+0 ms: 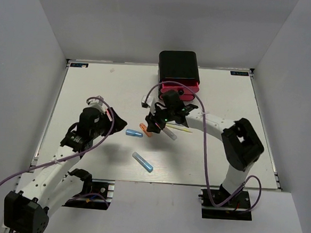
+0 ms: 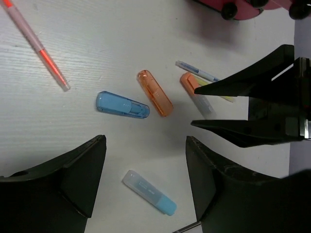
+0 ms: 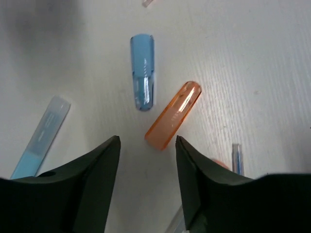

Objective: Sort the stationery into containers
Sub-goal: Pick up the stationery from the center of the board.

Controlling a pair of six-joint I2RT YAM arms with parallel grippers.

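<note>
top view: white table [image 1: 93,91] between grey walls [image 1: 27,43], black drawer box [image 1: 178,65] at its far edge. left wrist: left end effector [image 2: 145,145] wide, empty; blue marker [image 2: 122,105] lies crosswise. right wrist: right end effector [image 3: 147,141] wide, empty, orange marker [image 3: 173,115] lying diagonally on the table, near end between its tips.

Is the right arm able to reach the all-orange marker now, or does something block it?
Probably yes. The right fingers hang open close by the all-orange marker, nothing lies between, and the blue marker lies apart from it.
</note>
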